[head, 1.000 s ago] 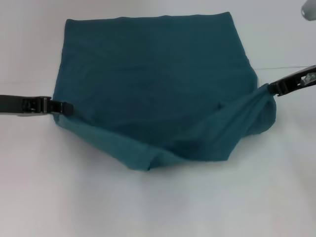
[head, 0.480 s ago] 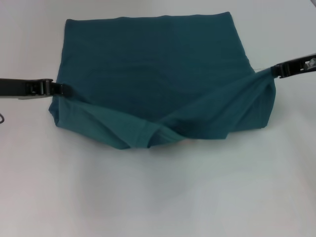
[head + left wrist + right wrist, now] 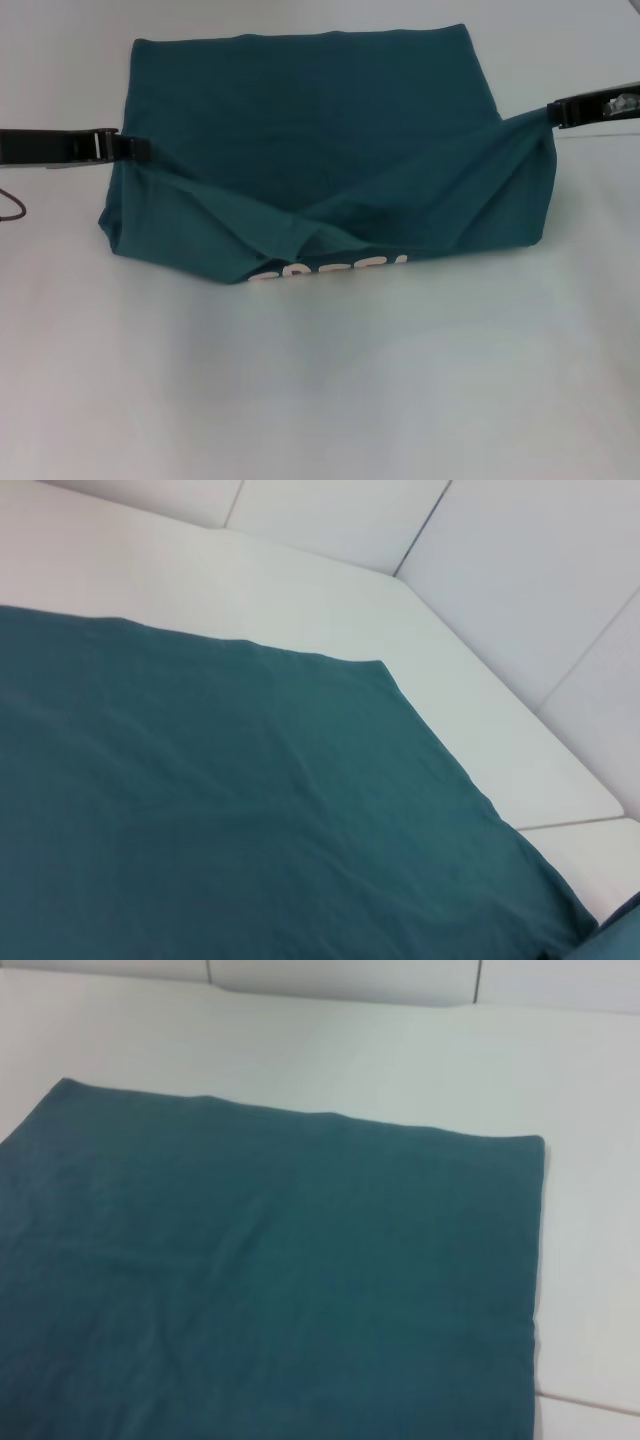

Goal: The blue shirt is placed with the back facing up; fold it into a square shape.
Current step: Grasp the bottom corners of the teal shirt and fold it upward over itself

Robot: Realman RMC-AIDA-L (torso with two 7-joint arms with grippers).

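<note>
so, step in hand: you are at the final fold, lifting the near half of the blue shirt (image 3: 320, 160) to carry it over the far half.
blue shirt: it lies on the white table (image 3: 320, 400), far half flat, near edge raised at both corners and sagging in the middle; white lettering (image 3: 330, 270) shows on the underside of the lifted part.
left gripper (image 3: 140, 150): clenched on the shirt's near left corner, held above the table at the shirt's left edge.
right gripper (image 3: 553, 113): clenched on the near right corner, a little higher than the left one.
wrist views: both show only the flat far half and the table.
next move: judged from this, you should carry both corners forward evenly to the far edge, keeping the cloth taut so the sagging middle does not bunch.
</note>
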